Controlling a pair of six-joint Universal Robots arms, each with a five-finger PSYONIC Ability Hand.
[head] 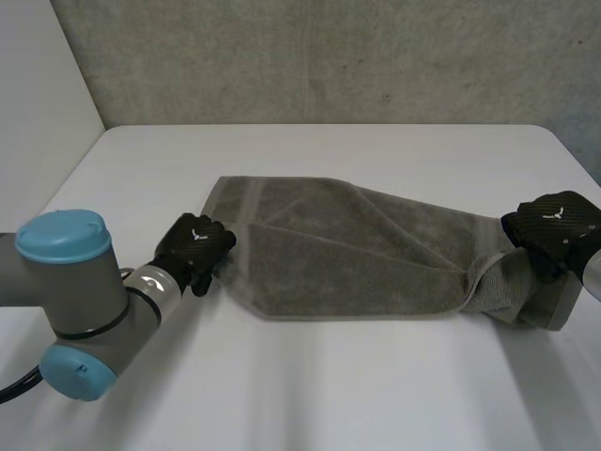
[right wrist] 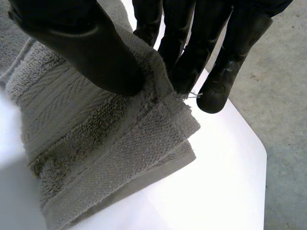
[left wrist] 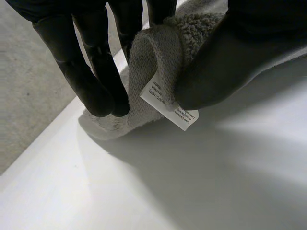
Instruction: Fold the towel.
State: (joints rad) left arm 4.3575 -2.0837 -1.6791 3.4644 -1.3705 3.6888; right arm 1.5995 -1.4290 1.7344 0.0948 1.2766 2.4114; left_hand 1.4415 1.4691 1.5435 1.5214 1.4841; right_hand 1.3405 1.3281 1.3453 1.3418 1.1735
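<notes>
A grey towel lies stretched across the white table, bunched at its right end. My left hand is at the towel's left edge, and its fingers and thumb pinch a rolled bit of that edge, where a white label hangs. My right hand is at the towel's right end, and its thumb presses the folded edge against the fingers.
A grey wall runs behind the table. The table's right edge lies close beside my right hand, with grey floor past it. Bare table lies in front of the towel.
</notes>
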